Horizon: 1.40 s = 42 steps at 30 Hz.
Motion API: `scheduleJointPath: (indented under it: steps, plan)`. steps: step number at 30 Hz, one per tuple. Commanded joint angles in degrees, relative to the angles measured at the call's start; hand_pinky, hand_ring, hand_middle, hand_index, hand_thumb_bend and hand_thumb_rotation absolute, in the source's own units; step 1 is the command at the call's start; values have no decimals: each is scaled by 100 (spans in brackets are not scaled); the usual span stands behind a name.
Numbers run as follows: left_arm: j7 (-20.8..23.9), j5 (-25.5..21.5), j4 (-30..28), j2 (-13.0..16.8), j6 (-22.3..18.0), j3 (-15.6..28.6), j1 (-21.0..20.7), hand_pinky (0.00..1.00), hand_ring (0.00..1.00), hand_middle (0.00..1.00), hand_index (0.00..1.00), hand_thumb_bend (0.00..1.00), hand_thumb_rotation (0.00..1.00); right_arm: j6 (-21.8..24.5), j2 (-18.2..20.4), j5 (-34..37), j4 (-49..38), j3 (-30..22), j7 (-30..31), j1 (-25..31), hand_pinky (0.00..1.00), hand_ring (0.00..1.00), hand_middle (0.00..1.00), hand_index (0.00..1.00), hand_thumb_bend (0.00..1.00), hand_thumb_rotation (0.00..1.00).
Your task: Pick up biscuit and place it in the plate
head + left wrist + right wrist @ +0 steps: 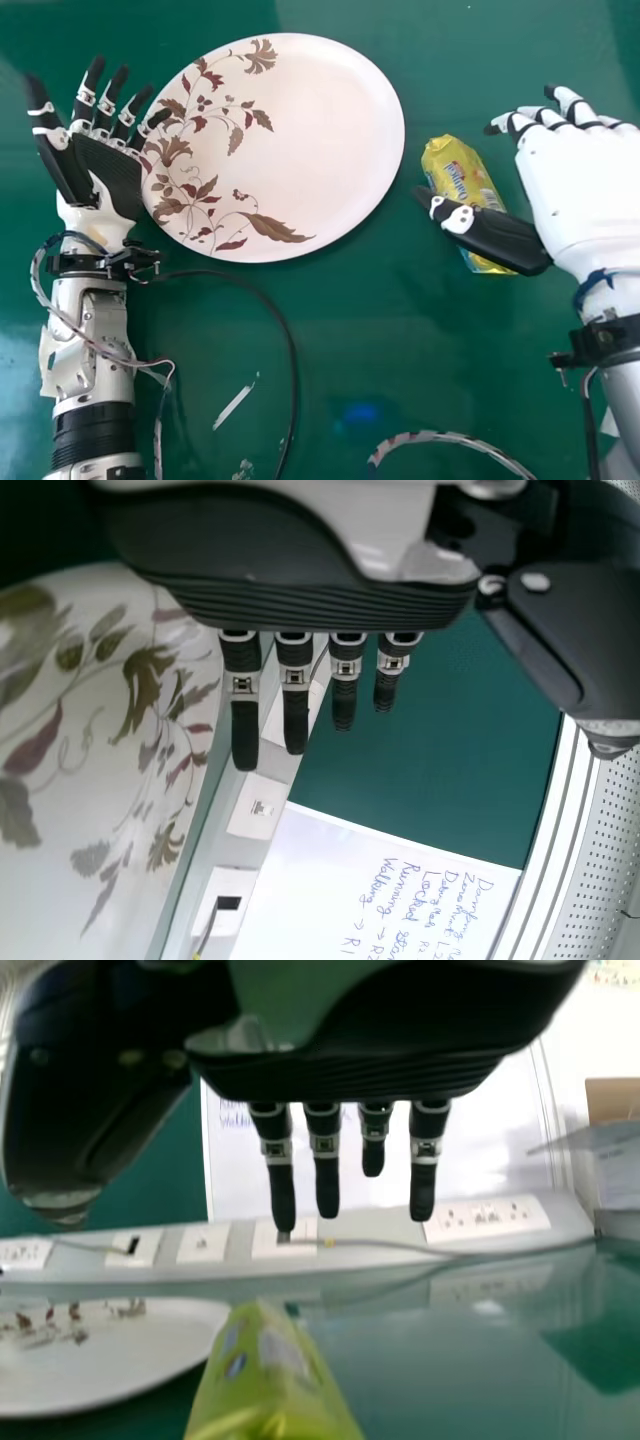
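Both the left robot hand (112, 175) and the right robot hand (585, 195) have their fingers apart from the thumb, with nothing clasped. From the head view, the whole round of the flowered plate (330, 120) can be seen on the green counter (340, 330), with the left robot hand over its left rim and a black cable (290, 350) curving nearer the robot. The right wrist view adds a row of wall sockets (485, 1217) and a cardboard box (613, 1100) beyond the counter; the left wrist view brings in a white surface with handwriting (390, 900).

The yellow biscuit packet (455, 170) lies just beside the plate, to its right, with a strip of counter between. Its long axis runs aslant: the far end points forward and to the left, the near end back and to the right. The right thumb crosses above the packet; whether they touch, I cannot tell.
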Motion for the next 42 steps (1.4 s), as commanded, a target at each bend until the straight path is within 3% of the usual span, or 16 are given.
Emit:
scheduleJointPath:
  steps: [1, 13, 23, 36, 42]
  plan:
    - [22, -12, 155, -237, 167, -201, 353, 66, 83, 95, 100, 100, 81, 89, 436, -72, -49, 54, 225, -195, 73, 84, 87, 80, 93, 47]
    - [58, -33, -38, -377, 141, -301, 452, 65, 82, 95, 98, 100, 82, -256, -549, 602, -49, -718, 2135, -894, 70, 83, 85, 79, 95, 47]
    - [43, -112, -177, -458, 216, -389, 517, 63, 80, 92, 96, 100, 81, -785, -908, 1206, -49, -1342, 3436, -1163, 71, 81, 84, 79, 97, 45]
    - [56, -96, -191, -507, 195, -416, 527, 59, 79, 92, 96, 100, 83, -800, -1050, 795, -49, -1157, 3700, -948, 64, 79, 83, 79, 96, 43]
    - [-158, -301, -13, -529, 137, -346, 442, 60, 79, 92, 96, 100, 81, -605, -1132, 794, -49, -1222, 3701, -958, 48, 64, 77, 77, 83, 29]
